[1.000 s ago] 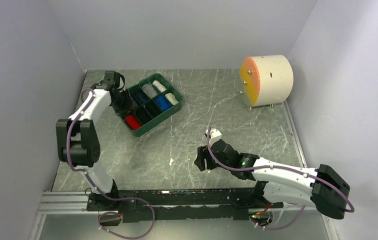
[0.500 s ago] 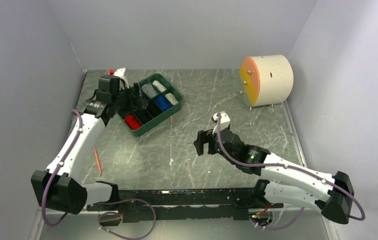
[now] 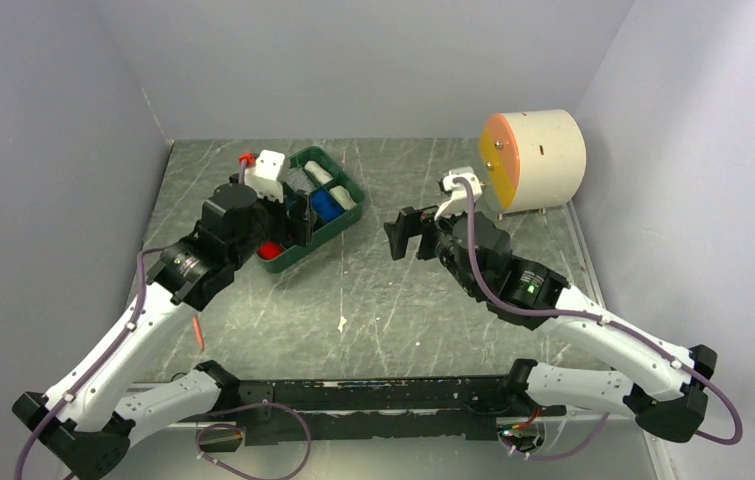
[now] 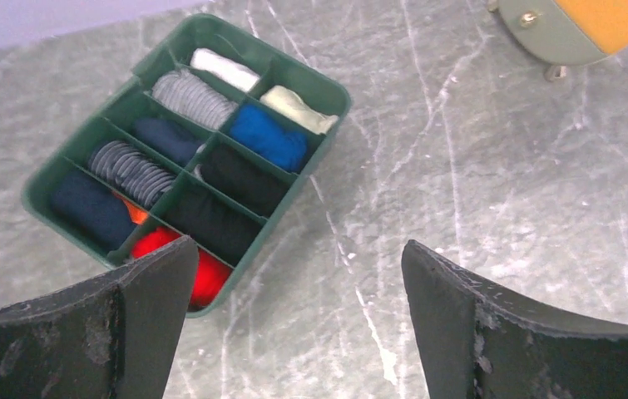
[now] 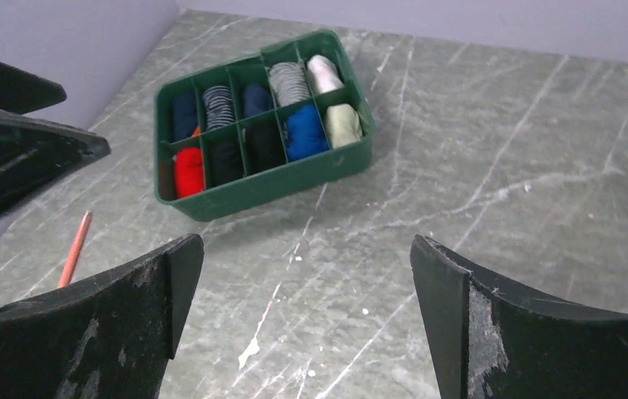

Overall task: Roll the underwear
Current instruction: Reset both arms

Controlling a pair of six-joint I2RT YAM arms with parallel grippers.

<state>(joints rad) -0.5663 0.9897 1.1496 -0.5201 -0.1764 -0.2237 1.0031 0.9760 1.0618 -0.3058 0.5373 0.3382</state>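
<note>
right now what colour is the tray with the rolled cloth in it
The tray is dark green, clearest in the right wrist view.

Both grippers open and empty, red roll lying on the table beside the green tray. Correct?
No. The red roll is inside the green tray, in a corner compartment, not on the table beside it; the right wrist view shows this. The left gripper and right gripper are open and empty.

This is a robot test cell in a lab. Plain pale walls [image 3: 373, 60] box in a grey marbled table [image 3: 393, 300] on three sides; the left arm [image 3: 123, 340] and right arm [image 3: 613, 335], trailing purple cables [image 3: 253, 440], are bolted to a black rail [image 3: 373, 395].
</note>
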